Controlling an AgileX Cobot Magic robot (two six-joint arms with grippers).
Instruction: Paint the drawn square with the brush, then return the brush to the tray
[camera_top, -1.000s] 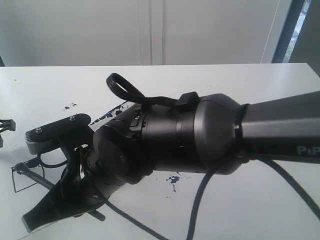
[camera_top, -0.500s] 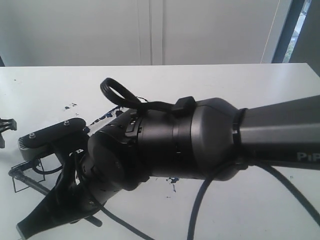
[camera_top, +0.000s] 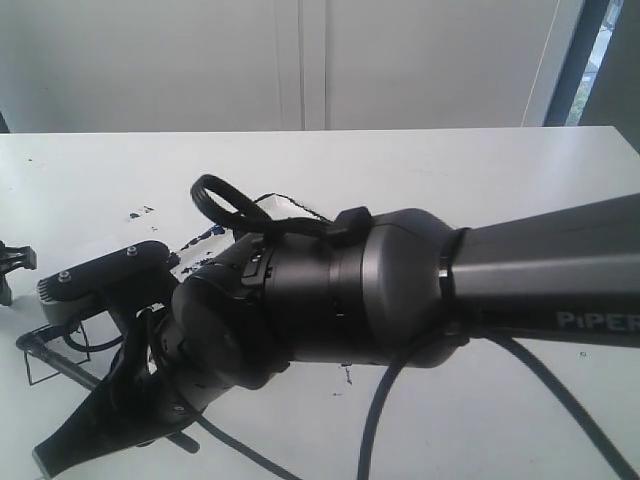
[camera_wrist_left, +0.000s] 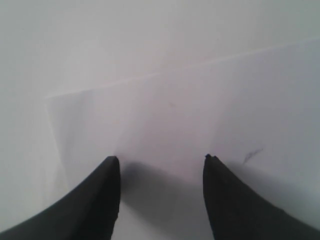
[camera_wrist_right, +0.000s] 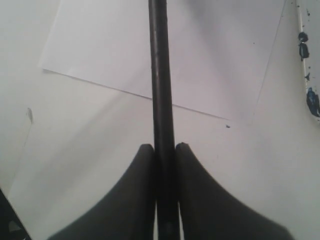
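My right gripper (camera_top: 105, 415) (camera_wrist_right: 164, 146) is shut on the brush (camera_top: 70, 365) (camera_wrist_right: 160, 75), a thin black stick. In the exterior view it hangs low at the front left, and the brush's end lies at the thin black outline of the drawn square (camera_top: 40, 380). The bristles do not show in the right wrist view. The tray (camera_wrist_right: 302, 30) shows only as a rim strip with blue paint blobs; in the exterior view my right arm hides most of it. My left gripper (camera_wrist_left: 161, 159) (camera_top: 10, 262) is open over white paper, with nothing between its fingers.
My right arm (camera_top: 400, 290) and its black cable (camera_top: 380, 420) fill the middle of the exterior view. Small blue paint splatters (camera_top: 137, 213) dot the white table (camera_top: 480, 170). A white paper sheet (camera_wrist_right: 200, 55) lies under the brush.
My right arm has shifted left and a little lower, carrying the brush's end leftward along the square's outline. The left gripper has stayed put.
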